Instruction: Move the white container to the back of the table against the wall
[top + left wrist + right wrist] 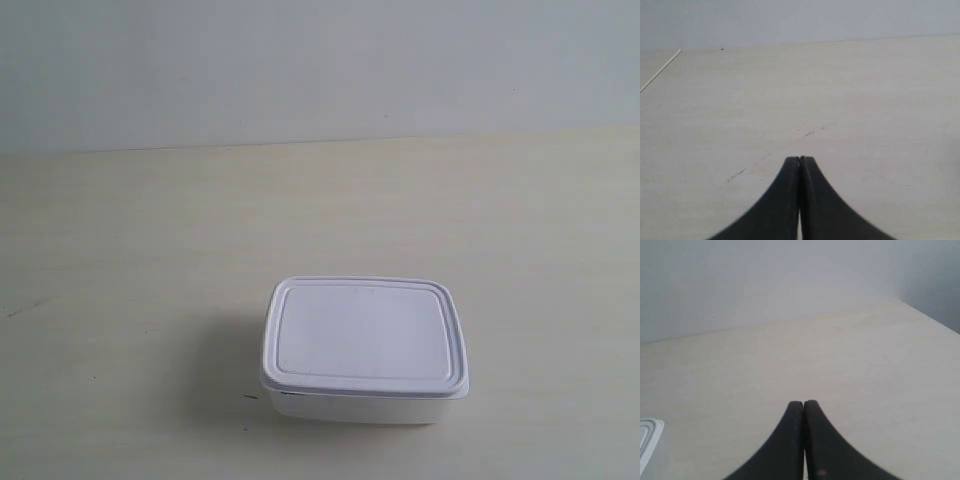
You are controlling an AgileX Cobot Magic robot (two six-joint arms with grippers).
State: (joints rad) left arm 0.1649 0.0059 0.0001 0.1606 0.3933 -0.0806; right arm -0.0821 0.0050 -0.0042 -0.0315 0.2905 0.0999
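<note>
The left gripper (800, 159) is clenched on nothing; the right gripper (803, 402) is the same; the white container (365, 350) stands closed in the lower middle of the exterior frame, on the table (150, 250), its contents hidden; the wall (300, 60) runs across the top, well apart from it.

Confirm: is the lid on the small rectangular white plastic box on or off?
On. The flat rimmed white lid covers the whole top of the white plastic box, sitting level.
</note>
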